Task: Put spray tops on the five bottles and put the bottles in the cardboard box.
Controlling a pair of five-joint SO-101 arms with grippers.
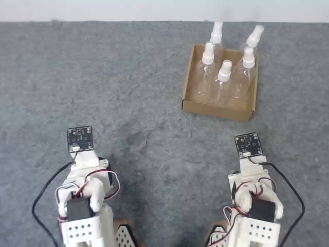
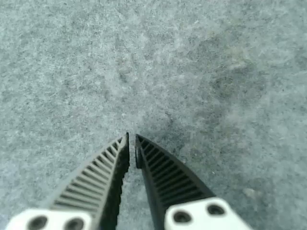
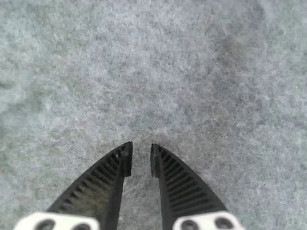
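Several clear bottles with white spray tops [image 1: 224,71] stand upright inside the open cardboard box [image 1: 218,109] at the far right of the grey mat. The two at the back [image 1: 216,33] rise over the box's far wall. Both arms are folded back near the front edge, well away from the box: the left arm [image 1: 85,175] at the lower left and the right arm [image 1: 254,185] at the lower right. My left gripper [image 2: 132,139] is shut over bare mat, holding nothing. My right gripper [image 3: 141,146] is shut with a narrow slit between its tips, also over bare mat.
Grey felt mat [image 1: 103,77] covers the table up to a pale strip along the far edge. Cables loop beside each arm's base.
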